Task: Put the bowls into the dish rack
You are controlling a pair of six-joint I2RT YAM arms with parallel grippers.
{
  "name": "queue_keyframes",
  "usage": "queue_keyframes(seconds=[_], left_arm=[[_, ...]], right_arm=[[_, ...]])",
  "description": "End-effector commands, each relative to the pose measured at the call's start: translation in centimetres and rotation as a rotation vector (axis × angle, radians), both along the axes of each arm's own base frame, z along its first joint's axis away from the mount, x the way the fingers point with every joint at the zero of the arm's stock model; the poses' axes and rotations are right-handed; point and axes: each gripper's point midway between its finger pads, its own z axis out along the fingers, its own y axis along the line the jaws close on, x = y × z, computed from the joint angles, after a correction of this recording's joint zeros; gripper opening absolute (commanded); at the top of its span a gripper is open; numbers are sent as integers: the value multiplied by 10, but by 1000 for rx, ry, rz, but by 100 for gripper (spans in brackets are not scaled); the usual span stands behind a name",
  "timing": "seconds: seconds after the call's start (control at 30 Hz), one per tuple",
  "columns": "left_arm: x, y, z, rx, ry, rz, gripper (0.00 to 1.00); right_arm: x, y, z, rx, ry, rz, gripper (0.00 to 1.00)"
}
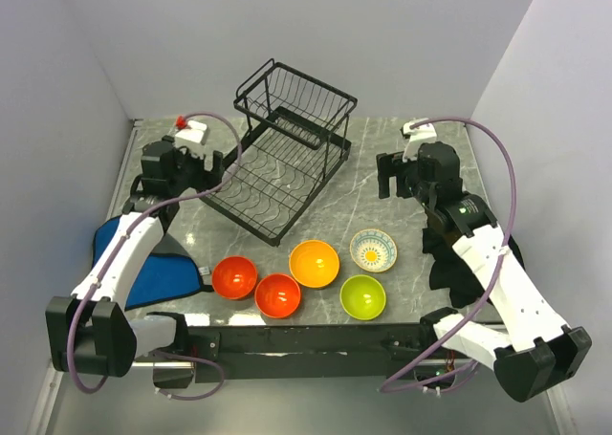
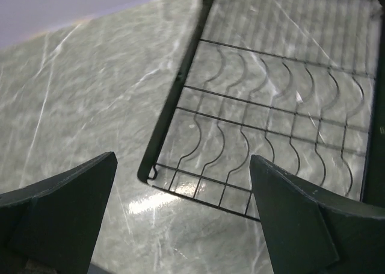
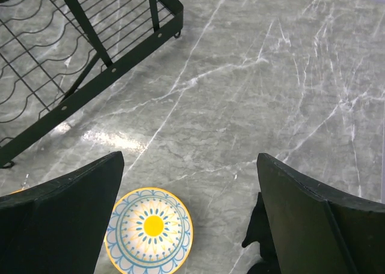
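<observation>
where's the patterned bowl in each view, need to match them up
Top external: patterned bowl lies right of centre, nearer the right arm.
Left wrist: not in it.
Right wrist: patterned bowl at the bottom edge, left of centre.
Shared landmark: the dish rack, filling the left wrist's right side and the right wrist's upper left.

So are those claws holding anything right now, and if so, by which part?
Nothing. The left gripper and right gripper are both open and empty; the five bowls in view lie on the table.
</observation>
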Motion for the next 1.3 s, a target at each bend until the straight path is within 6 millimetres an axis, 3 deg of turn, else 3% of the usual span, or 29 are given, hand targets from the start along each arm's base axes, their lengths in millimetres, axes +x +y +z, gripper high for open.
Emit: queue_keyframes(seconds=[0.0,0.1,0.23,0.27,0.3,0.33,0.4,0.43,0.57,0.63,0.7,0.73,0.8,0.9,0.97,1.0,1.1,1.27], left_arm=[[-7,-42,17,143,-59,-306,99],[-22,-63,10,267,-83,-531,99],[-31,-69,4,471,-132,-747,99],[-30,-68,3,498,-128,-765,99],[-35,-66,-11,510,-69,-800,99],[-30,-64,-4,572,-95,-828,99],[-28,-61,-16,605,-47,-885,99],[-30,-60,-12,628,-46,-929,99],[-39,-47,-23,658,86,-1070,97],[-33,-39,-28,699,124,-1142,95],[-39,-28,-42,664,222,-1180,93],[-35,-26,-37,690,208,-1202,92],[-46,-22,-48,685,270,-1274,88],[-59,-18,-59,792,207,-1412,82],[-71,-15,-80,836,202,-1469,80],[-63,-13,-79,917,141,-1466,79],[-65,-14,-99,948,156,-1505,69],[-49,-30,-100,909,120,-1486,69]], right_arm=[[9,1,21,8,-65,-14,100],[10,4,28,-30,-104,42,100],[1,17,34,-76,-154,195,100],[-3,21,39,-61,-167,224,100],[-5,23,39,-54,-167,238,100],[-9,29,40,-41,-156,273,100],[-12,35,36,-30,-131,309,100],[-15,39,35,-25,-119,337,100],[-16,39,30,-27,-117,344,100],[-15,37,30,-30,-120,334,100],[-14,37,27,-36,-112,333,100],[-14,37,26,-37,-108,334,100],[-13,38,24,-30,-97,340,100],[-14,39,21,-18,-83,348,100],[-13,40,20,-15,-74,350,100],[-13,40,20,-13,-69,352,100],[-12,38,19,-12,-61,349,100],[-12,37,14,-7,-43,348,100]])
